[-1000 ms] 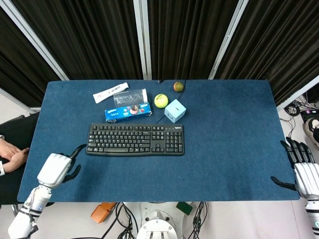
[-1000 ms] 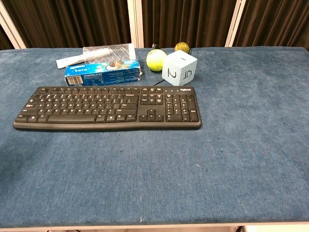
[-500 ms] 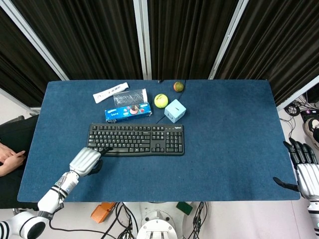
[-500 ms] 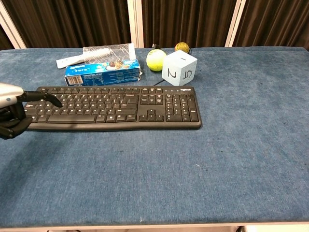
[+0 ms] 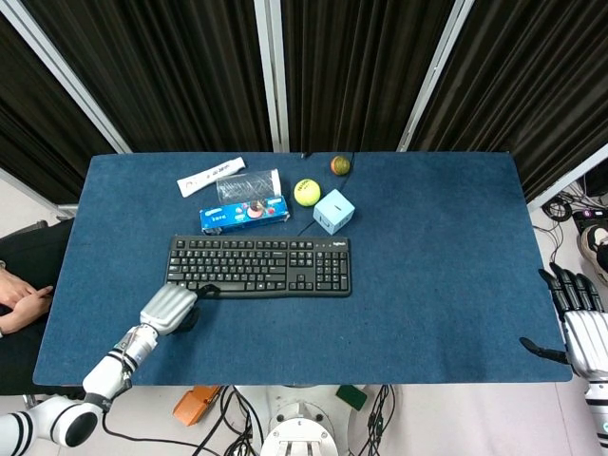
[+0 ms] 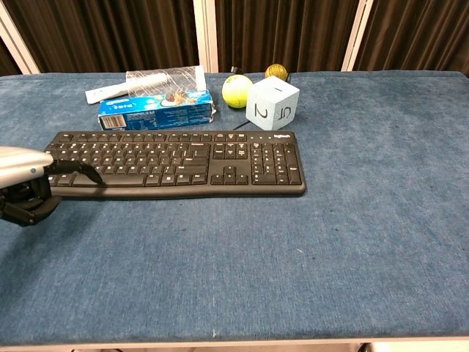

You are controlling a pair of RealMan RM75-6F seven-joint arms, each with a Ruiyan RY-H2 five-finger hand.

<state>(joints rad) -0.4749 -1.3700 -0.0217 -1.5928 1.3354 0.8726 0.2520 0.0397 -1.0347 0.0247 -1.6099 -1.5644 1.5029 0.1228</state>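
Right hand [image 5: 578,323] only in head view (left hand [image 5: 169,307] at keyboard [image 5: 258,266]).

Even bright overhead light, soft faint shadows, sharp focus, dark curtains, slight edge distortion

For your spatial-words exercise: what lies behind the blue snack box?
Behind the blue snack box lie a clear plastic wrapper and a white tube; the box hides the wrapper's near edge.
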